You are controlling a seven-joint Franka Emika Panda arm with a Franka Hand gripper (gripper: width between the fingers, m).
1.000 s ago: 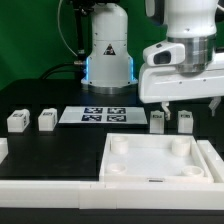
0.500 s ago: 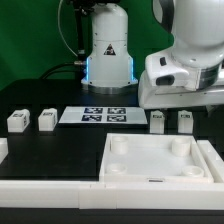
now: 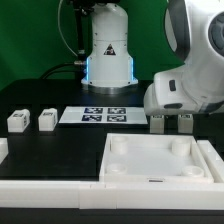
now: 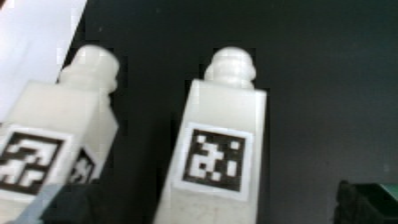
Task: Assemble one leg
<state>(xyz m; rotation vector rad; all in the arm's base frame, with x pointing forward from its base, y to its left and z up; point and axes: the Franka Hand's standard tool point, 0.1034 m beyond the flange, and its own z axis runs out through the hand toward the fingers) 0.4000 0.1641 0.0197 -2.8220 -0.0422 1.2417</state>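
Observation:
Two white legs point(image 3: 16, 121) point(image 3: 46, 120) with black-and-white tags lie on the black table at the exterior view's left. Two more point(image 3: 158, 122) point(image 3: 184, 121) lie at its right, partly hidden by the arm's white hand. My gripper point(image 3: 172, 114) has come down over that right pair. In the wrist view one leg point(image 4: 222, 140) lies between my dark fingertips point(image 4: 370, 200), and its neighbour point(image 4: 54, 120) lies just beside it. My gripper point(image 4: 214, 208) is open and holds nothing. The jaws stand on either side of the middle leg, apart from it.
The large white tray-like tabletop point(image 3: 206, 160) with round corner sockets lies at the front right. The marker board point(image 3: 97, 116) lies flat behind it at the middle. A white strip point(image 3: 50, 190) runs along the front edge. The robot's base point(image 3: 107, 50) stands at the back.
The arm has tilted its hand over the right pair of legs. The legs and the tabletop have not moved.

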